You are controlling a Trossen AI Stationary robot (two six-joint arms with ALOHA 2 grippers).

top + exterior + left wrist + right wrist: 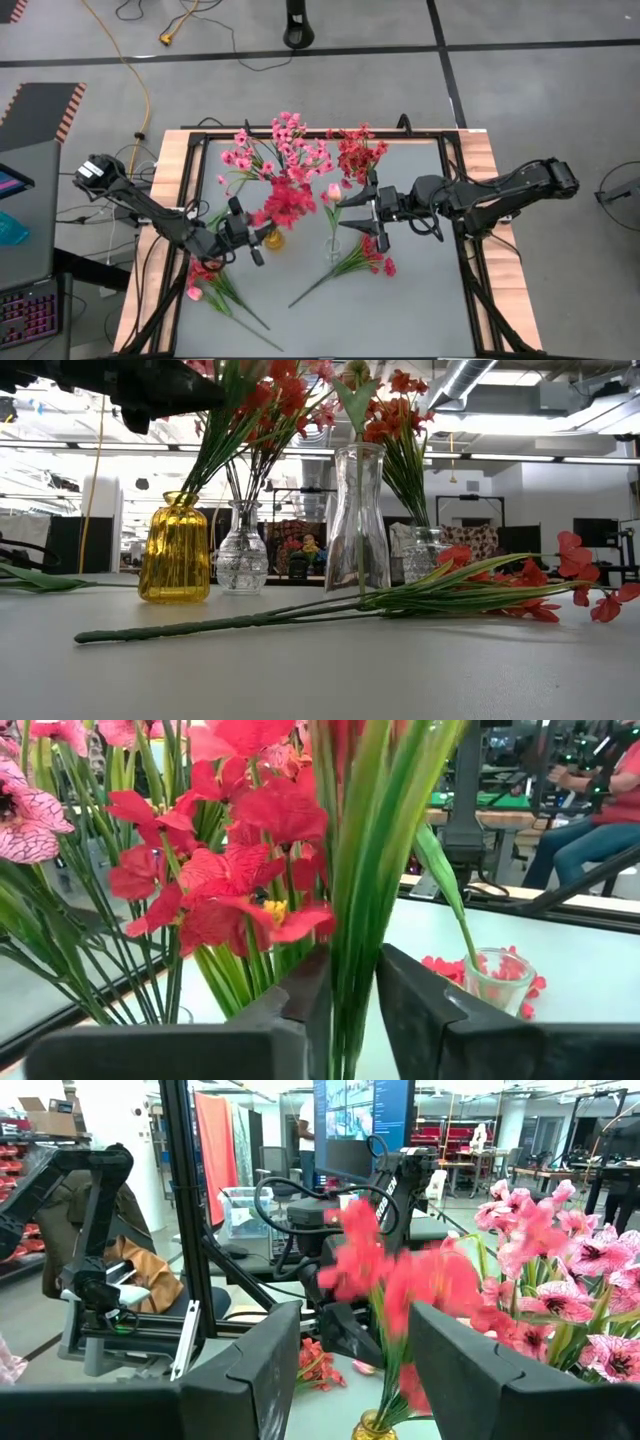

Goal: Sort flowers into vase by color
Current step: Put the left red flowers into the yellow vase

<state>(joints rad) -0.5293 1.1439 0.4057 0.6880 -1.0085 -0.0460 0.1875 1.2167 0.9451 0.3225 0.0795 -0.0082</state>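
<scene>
One red sprig [300, 615] lies before four vases [358, 520].

The bench [420, 290] was grey. Red flowers [288, 200] stood in an amber yellow vase [175, 548]; pink flowers [262, 150] showed dark-veined petals; the other vases [357, 520] were clear.

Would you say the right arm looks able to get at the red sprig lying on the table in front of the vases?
Probably yes. The red sprig lies flat and uncovered just beside the right gripper, which hangs open above the tall clear vase. The left gripper is busy at the yellow vase, clear of that path.
</scene>
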